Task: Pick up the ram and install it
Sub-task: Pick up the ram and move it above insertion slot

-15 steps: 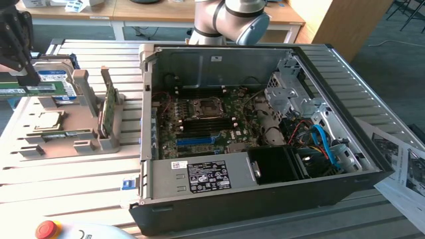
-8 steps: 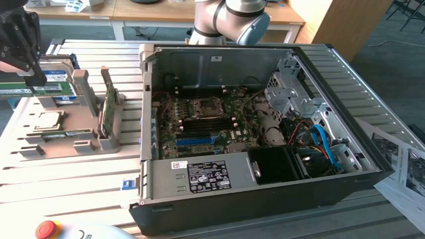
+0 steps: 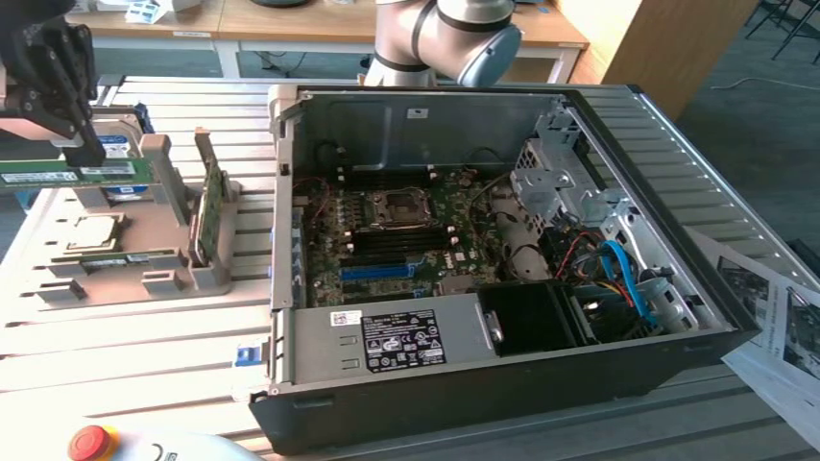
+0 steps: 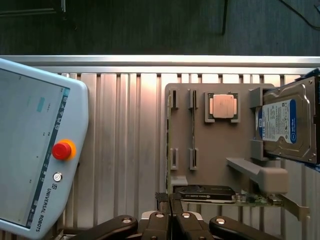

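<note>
– Exterior view: what edges, what room?
– The open computer case [image 3: 513, 96] takes the middle. Its side wall stands just beside the grey fixture [image 3: 167, 279] at the exterior view's left. Bare slatted table [image 3: 129, 355] lies in front of both.
– Where is the ram?
– The ram [image 3: 64, 174] hangs level over the fixture, well apart from the motherboard [image 3: 423, 230] inside the case, right under the pincer [image 3: 87, 158].
– How wide is the pincer?
– Nearly closed, pinching the ram's top edge. In the wrist view its fingers [image 4: 159, 225] press together above the fixture, with the processor [image 4: 222, 106] and hard drive [image 4: 285, 122] beyond.
</note>
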Available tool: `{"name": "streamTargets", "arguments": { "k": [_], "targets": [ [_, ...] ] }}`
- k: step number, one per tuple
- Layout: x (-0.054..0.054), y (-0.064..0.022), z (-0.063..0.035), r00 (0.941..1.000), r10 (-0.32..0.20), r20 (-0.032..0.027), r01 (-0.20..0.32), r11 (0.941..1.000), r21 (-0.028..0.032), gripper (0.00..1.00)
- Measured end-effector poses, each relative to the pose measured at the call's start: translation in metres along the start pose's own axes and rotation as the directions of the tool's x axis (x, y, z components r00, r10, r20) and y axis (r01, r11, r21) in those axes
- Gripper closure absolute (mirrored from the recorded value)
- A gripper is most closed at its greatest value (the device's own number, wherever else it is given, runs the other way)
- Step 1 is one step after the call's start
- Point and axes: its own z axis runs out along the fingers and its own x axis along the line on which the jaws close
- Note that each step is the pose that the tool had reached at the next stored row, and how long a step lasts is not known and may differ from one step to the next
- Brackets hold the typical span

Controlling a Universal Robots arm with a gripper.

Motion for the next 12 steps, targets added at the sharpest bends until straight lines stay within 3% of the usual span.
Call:
{"name": "streamTargets", "arguments": {
  "k": [12],
  "targets": [
    [0.002, -0.0215, -0.0007, 1.0000, 0.000, -0.0001, 0.000, 1.0000, -0.0001, 0.88]
  ]
}}
